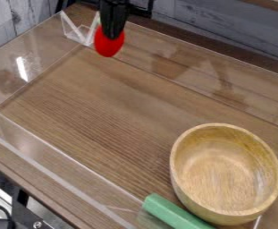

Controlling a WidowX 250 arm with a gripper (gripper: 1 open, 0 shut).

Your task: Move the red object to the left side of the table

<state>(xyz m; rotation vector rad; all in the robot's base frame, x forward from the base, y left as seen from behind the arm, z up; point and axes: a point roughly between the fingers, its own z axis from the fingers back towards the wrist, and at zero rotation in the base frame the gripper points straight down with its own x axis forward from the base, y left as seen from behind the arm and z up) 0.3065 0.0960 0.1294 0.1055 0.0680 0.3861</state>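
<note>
The end effector (113, 27) is pointing straight down at the top of the camera view. Its dark fingers are pinched tight on the upper part of the red object (109, 43), which is hanging below them. The toy appears to be riding just off the wood rather than resting on it, though this single view is not showing the gap clearly. It is sitting over the far left corner of the surface (117, 116), near where the clear acrylic walls (34, 64) are meeting.

Judging from that, the carrying step is under way, or close to finishing. The grasp is made and the object is already on the picture's left side. The next move is calling for a little more carrying, deeper into the far left corner, before the toy is bearing on the wood. The fingers would then be spreading and lifting away vertically, so that the roundish toy is not nudged into rolling.

The tight edges are the far and left walls, which are standing close beside the fingers. Any sideways drift there is risking a knock against the acrylic. Toward the camera, a wide stretch of bare wood grain is lying open. The wooden bowl (195, 179) and the green block (174, 213) are sitting well apart at the near right, out of the way.
</note>
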